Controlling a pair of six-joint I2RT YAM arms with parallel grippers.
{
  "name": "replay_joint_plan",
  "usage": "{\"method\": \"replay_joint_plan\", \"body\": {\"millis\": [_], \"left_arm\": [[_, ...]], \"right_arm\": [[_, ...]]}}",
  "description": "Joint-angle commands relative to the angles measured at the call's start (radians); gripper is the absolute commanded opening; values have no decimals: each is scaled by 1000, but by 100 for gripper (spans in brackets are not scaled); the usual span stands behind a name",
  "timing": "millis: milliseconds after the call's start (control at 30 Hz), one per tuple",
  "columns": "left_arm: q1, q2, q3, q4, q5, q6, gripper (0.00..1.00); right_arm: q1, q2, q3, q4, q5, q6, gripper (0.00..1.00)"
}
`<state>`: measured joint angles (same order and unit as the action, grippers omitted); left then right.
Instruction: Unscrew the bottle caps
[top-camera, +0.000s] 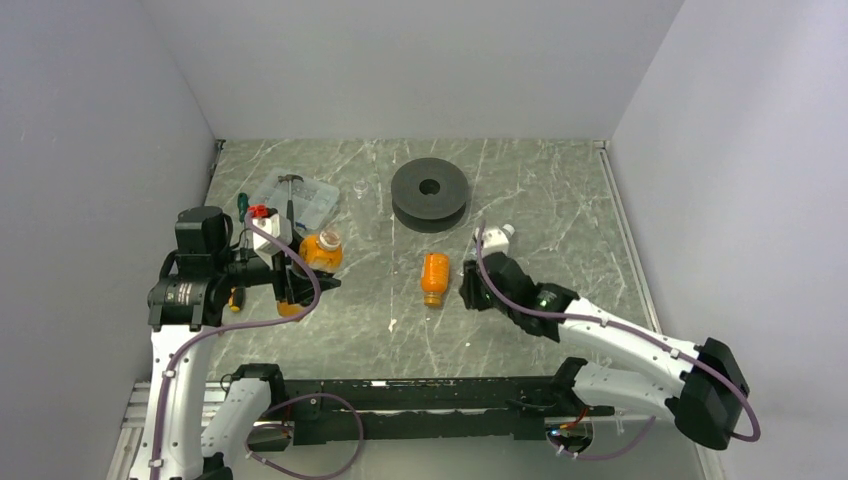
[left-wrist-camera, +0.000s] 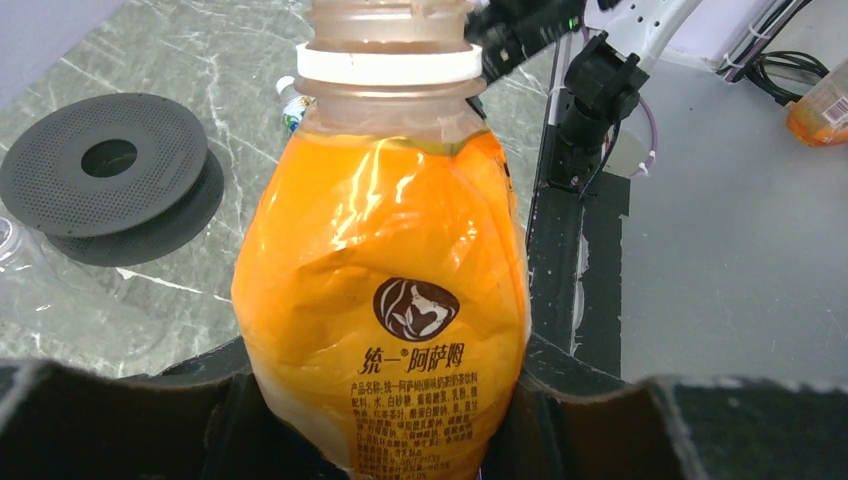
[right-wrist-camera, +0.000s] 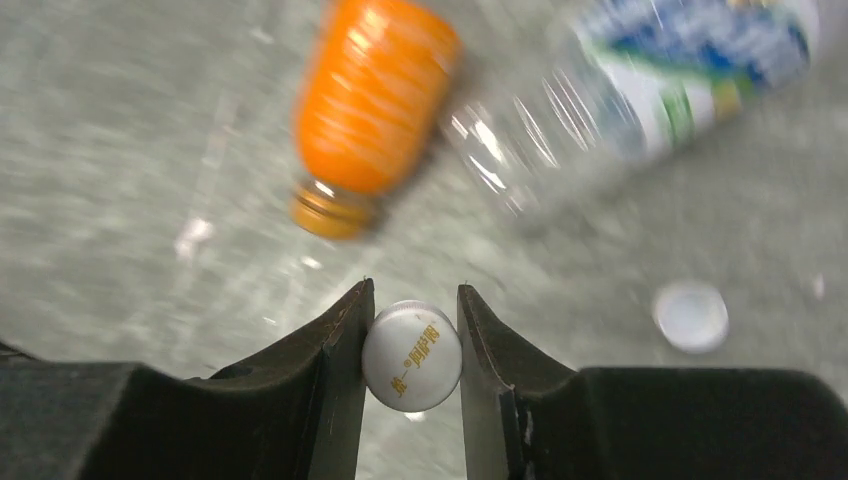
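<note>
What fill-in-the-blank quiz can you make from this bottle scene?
1. The white cap is pinched by the ___ hand.
2. The stubby orange bottle in the left hand has ___ cap on its neck.
3. The lying orange bottle has a screw cap coloured ___.
4. The black disc has a ___ at its centre.
Missing words: right, no, orange, hole.

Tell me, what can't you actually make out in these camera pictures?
Left wrist view: the held orange bottle loses its mouth to the top edge; the left gripper hides its base.
Right wrist view: the clear bottle label is motion-blurred, unreadable.
Top view: the white cap in the right gripper is hidden beneath the wrist.
</note>
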<state>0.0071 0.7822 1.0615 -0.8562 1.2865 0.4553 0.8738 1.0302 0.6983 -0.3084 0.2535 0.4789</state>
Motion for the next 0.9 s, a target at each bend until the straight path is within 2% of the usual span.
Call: {"method": "replay_joint_plan", "body": {"millis": [0, 167, 333, 533, 567, 667, 733, 800, 867], "left_arm": [[4, -8, -13, 44, 36, 4, 11], [4, -13, -19, 61, 32, -14, 11], [3, -11, -16, 62, 27, -16, 11], [2, -14, -9, 69, 24, -31, 11], [3, -14, -7, 64, 23, -28, 11], [2, -17, -3, 52, 21, -21, 11], [2, -22, -5, 54, 20, -23, 11], [2, -29, -10, 61, 22, -29, 11], [2, -31, -12, 69, 25, -35, 11]], "right_arm": [[2, -92, -123, 35, 164, 151, 23], [4, -70, -203, 72, 213, 194, 24], [19, 32, -236, 99, 265, 241, 30], [96, 187, -160, 55, 366, 297, 38], [104, 206, -150, 49, 372, 307, 40], [125, 229, -149, 48, 376, 333, 58], [133, 228, -160, 55, 369, 343, 67], [137, 217, -171, 61, 365, 351, 72], [138, 202, -174, 49, 362, 360, 72]]}}
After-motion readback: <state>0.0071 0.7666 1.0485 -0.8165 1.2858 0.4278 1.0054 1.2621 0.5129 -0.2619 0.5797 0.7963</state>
